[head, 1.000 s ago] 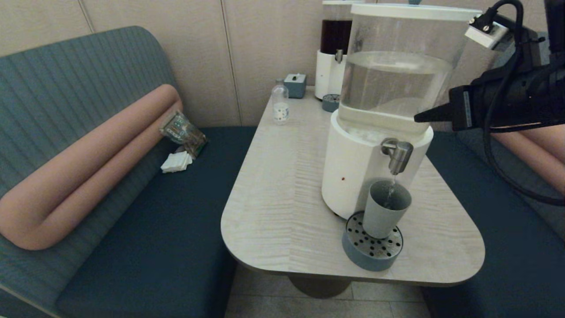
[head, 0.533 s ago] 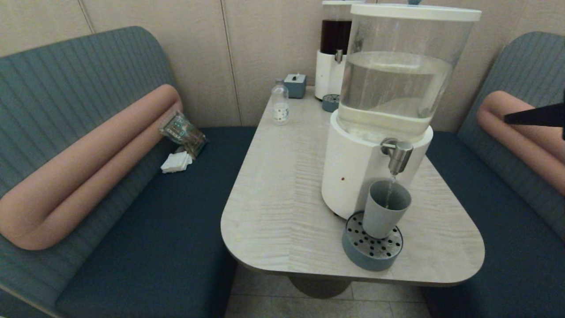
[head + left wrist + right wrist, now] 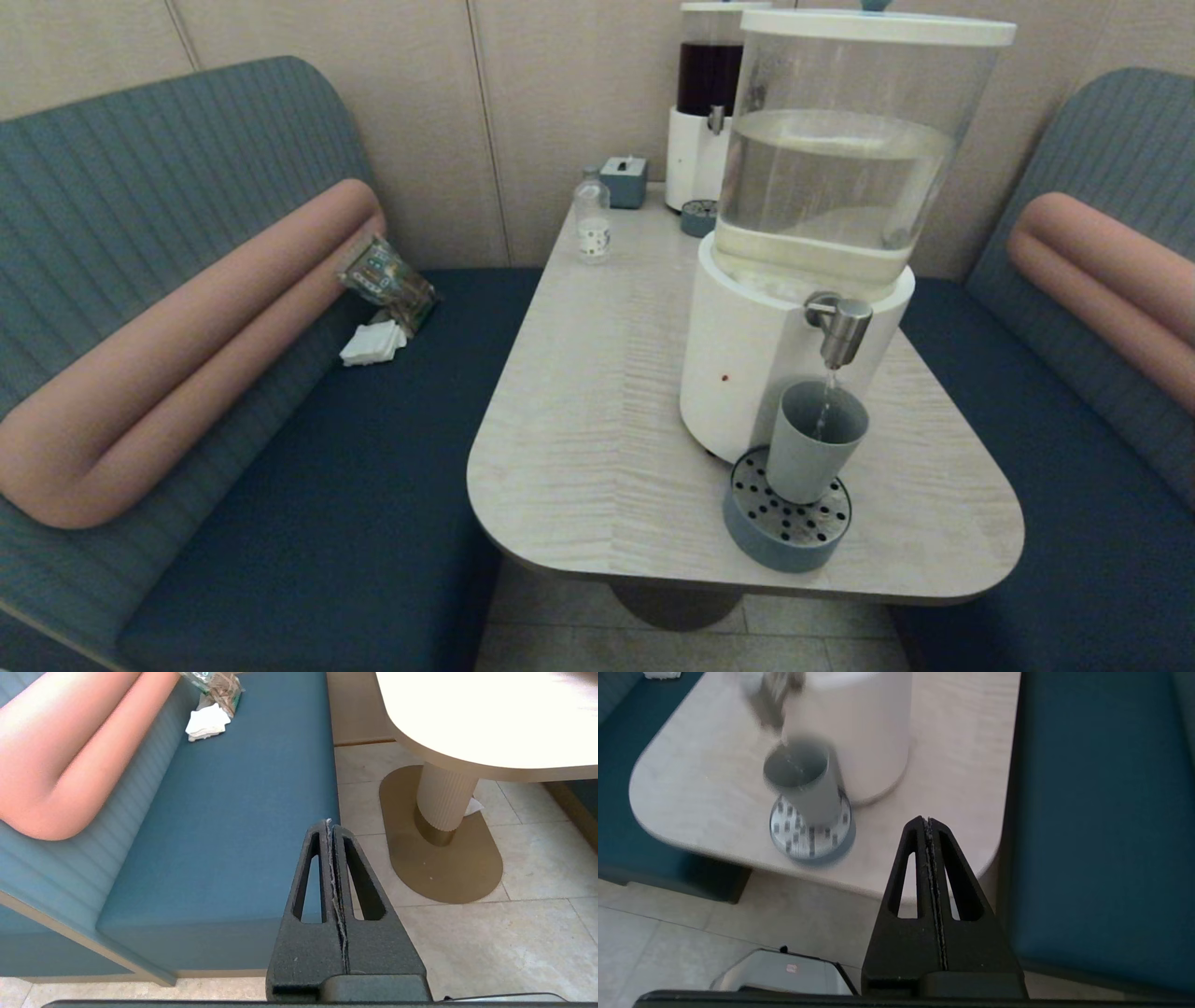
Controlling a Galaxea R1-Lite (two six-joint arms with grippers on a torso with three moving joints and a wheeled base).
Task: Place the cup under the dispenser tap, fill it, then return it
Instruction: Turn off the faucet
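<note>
The grey-blue cup (image 3: 814,454) stands upright on the round perforated drip tray (image 3: 787,525), directly beneath the steel dispenser tap (image 3: 843,329). A thin stream of clear liquid falls from the tap into the cup (image 3: 803,786). Neither gripper shows in the head view. My right gripper (image 3: 928,820) is shut and empty, held off the table's near right corner, apart from the cup. My left gripper (image 3: 328,822) is shut and empty, held high in front of the left bench and table.
The large clear-tank dispenser (image 3: 822,196) stands on the pale table (image 3: 597,392). Behind it are a dark-liquid dispenser (image 3: 705,103), a small clear bottle (image 3: 592,224) and a small blue box (image 3: 624,179). Benches flank the table; packets and a napkin (image 3: 373,343) lie on the left seat.
My right arm has pulled back from beside the tank and left the head view to the right. The cup stays on the tray with liquid still running into it.
</note>
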